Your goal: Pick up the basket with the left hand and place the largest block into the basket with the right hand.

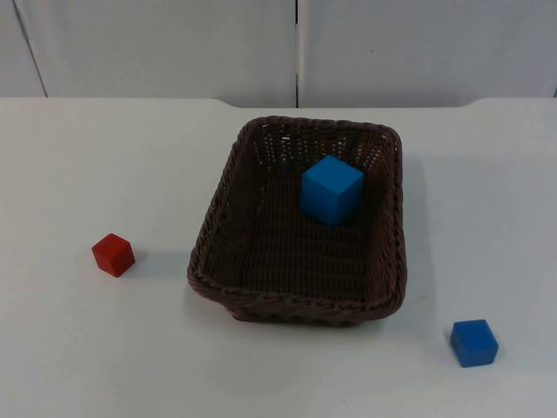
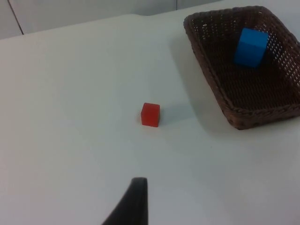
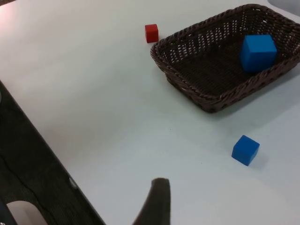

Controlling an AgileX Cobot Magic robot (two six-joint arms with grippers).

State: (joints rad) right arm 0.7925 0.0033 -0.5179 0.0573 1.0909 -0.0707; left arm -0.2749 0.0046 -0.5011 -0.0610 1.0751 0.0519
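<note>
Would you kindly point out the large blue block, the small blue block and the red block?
large blue block (image 1: 332, 190), top view, front face, inside the basket.
small blue block (image 1: 474, 342), top view, top face.
red block (image 2: 150, 114), left wrist view, front face.

Bright even light, soft shadows

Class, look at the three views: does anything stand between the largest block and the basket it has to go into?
Nothing visible does: the large blue block already lies inside the brown wicker basket, which rests on the white table. The small blue block and red block lie outside, apart from it.
</note>
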